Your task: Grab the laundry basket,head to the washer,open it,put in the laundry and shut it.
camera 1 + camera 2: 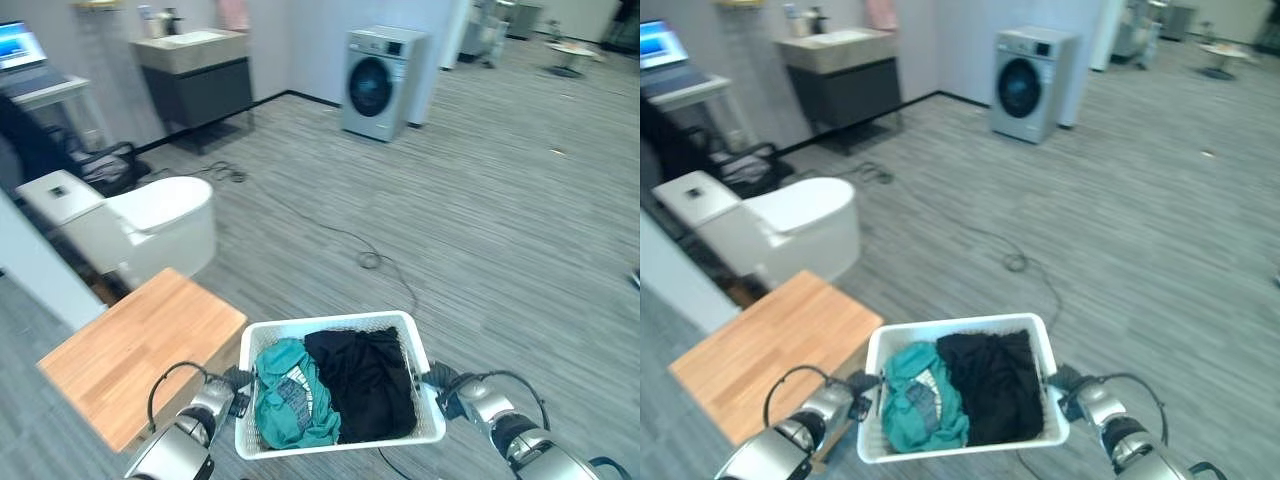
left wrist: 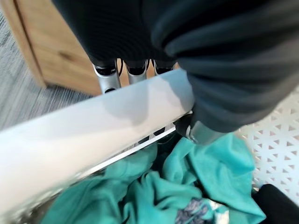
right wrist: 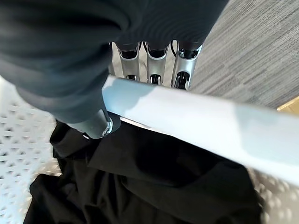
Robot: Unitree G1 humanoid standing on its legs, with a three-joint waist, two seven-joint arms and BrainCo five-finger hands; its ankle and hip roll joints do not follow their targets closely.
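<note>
I hold the white perforated plastic laundry basket off the floor, between my two arms and just beside the light wooden bench. The left robot hand clasps the basket's left rim, fingers curled under the outside edge and thumb hooked inside; the right robot hand grips the right rim the same way (its wrist view shows fingers below the rim, thumb over the inner wall). Inside lie a crumpled teal garment on the left and a black garment on the right. The grey front-loading washer, its round door shut, stands well apart across the grey plank floor.

I judge the basket light but slightly flexible, its smooth rim liable to slip if tilted; the two opposed rims are the sound places to hold. The cloth is soft and limp, and could spill over a lowered edge.
</note>
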